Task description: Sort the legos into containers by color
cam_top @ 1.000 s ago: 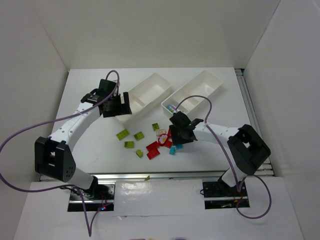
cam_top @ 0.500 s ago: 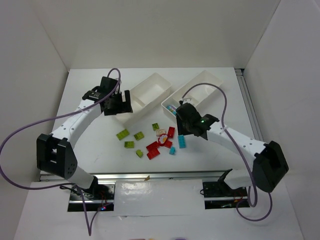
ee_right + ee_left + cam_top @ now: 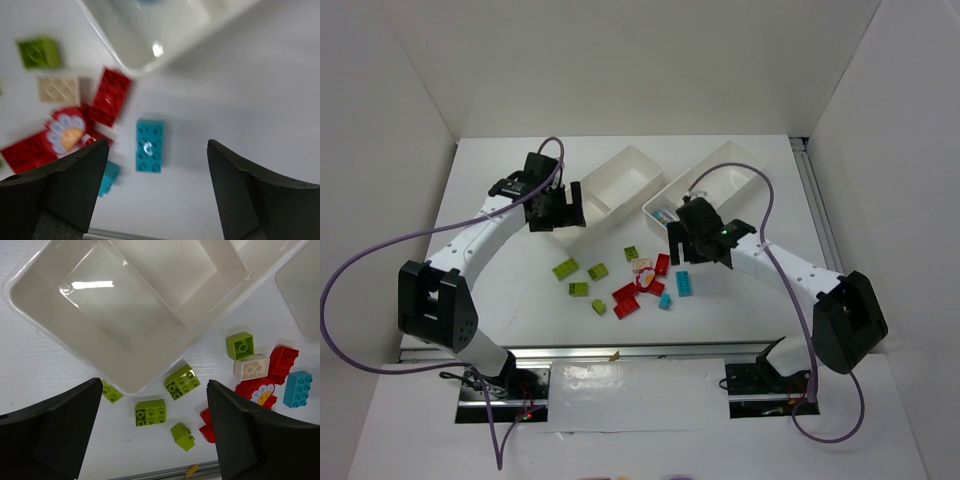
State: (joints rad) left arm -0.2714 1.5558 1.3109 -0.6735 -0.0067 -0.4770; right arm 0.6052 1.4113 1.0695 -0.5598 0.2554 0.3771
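Observation:
Legos lie loose in the middle of the table: lime green ones (image 3: 579, 289), red ones (image 3: 625, 293), a beige one (image 3: 642, 265) and a cyan brick (image 3: 684, 283). The two white containers stand behind them, the left tray (image 3: 620, 170) and the right tray (image 3: 740, 160). My left gripper (image 3: 560, 210) hangs open over the left tray's near end (image 3: 115, 305), nothing between its fingers, with green bricks (image 3: 151, 412) below. Above the cyan brick (image 3: 150, 146) my right gripper (image 3: 157, 145) is open and empty, beside the right tray's near corner (image 3: 150, 25).
A red piece with a flower print (image 3: 65, 131) sits among the red bricks, and a smaller cyan brick (image 3: 107, 177) lies near it. A small coloured piece lies in the right tray's near compartment (image 3: 665, 214). A metal rail (image 3: 640, 350) runs along the table's near edge.
My right gripper has risen from the lego pile toward the right tray's near end and its jaws have opened. The cyan brick now lies uncovered. The left arm has hardly moved.

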